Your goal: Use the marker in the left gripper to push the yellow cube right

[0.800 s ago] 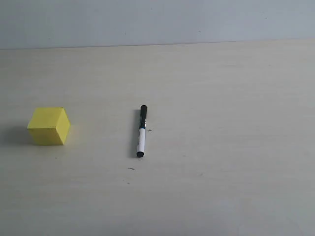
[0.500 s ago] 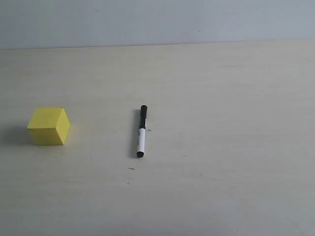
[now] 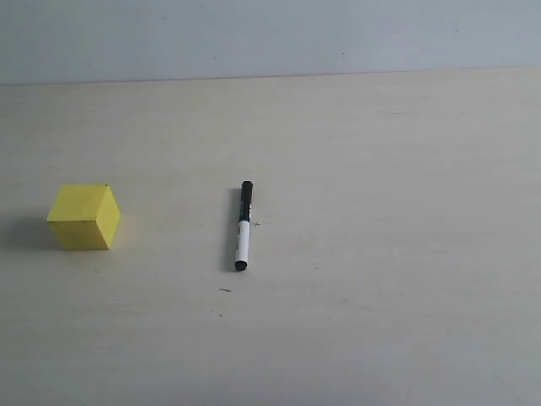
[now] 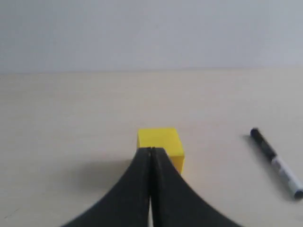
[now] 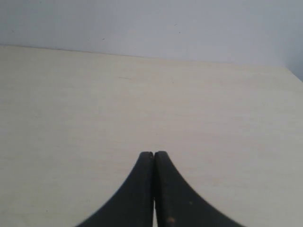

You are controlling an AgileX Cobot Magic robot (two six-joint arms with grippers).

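Observation:
The yellow cube [image 3: 84, 217] sits on the pale table at the left. The marker [image 3: 243, 225] lies flat near the middle, black cap pointing away, well apart from the cube. No arm shows in the exterior view. In the left wrist view my left gripper [image 4: 151, 149] is shut with nothing between its fingers; the yellow cube [image 4: 163, 141] lies just beyond its tips and the marker [image 4: 277, 162] lies off to one side. My right gripper [image 5: 154, 153] is shut and empty over bare table.
The pale wooden table [image 3: 389, 254] ends at a grey wall [image 3: 270, 34] at the back. A few small dark specks [image 3: 225, 290] mark the surface in front of the marker.

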